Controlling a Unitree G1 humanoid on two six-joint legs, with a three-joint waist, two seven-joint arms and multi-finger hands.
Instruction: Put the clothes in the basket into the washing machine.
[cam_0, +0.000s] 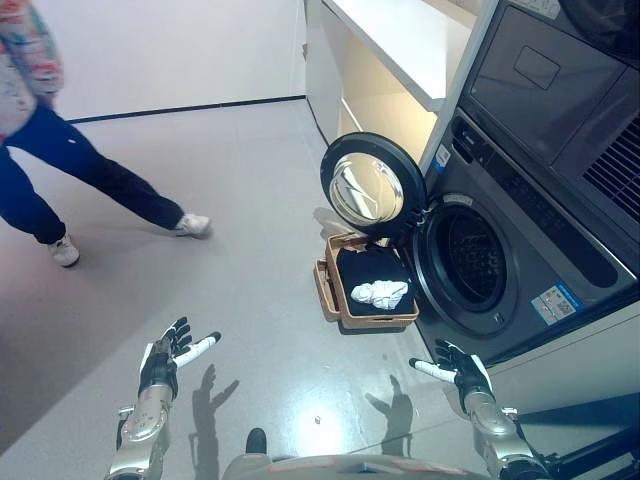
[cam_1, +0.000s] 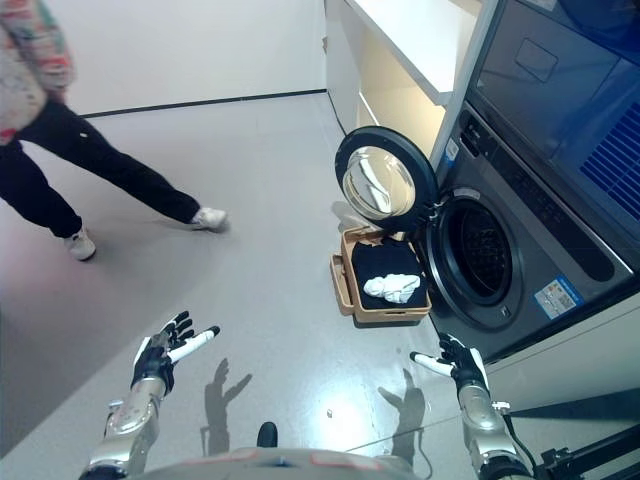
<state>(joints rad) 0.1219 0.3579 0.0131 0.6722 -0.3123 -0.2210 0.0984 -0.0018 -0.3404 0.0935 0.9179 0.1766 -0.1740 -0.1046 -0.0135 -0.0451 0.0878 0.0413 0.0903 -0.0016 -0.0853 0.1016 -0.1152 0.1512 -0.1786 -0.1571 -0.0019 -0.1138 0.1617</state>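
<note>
Basket of clothes beside the open washing machine

Centre-right, the basket holds dark and white clothes by the washing machine. Left hand lower left, right hand lower right, both open, holding nothing.

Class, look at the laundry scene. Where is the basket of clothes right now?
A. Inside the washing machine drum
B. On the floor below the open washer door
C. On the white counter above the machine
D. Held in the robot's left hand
B: the basket sits on the floor under the open door of the washing machine, a white garment inside it.
</note>
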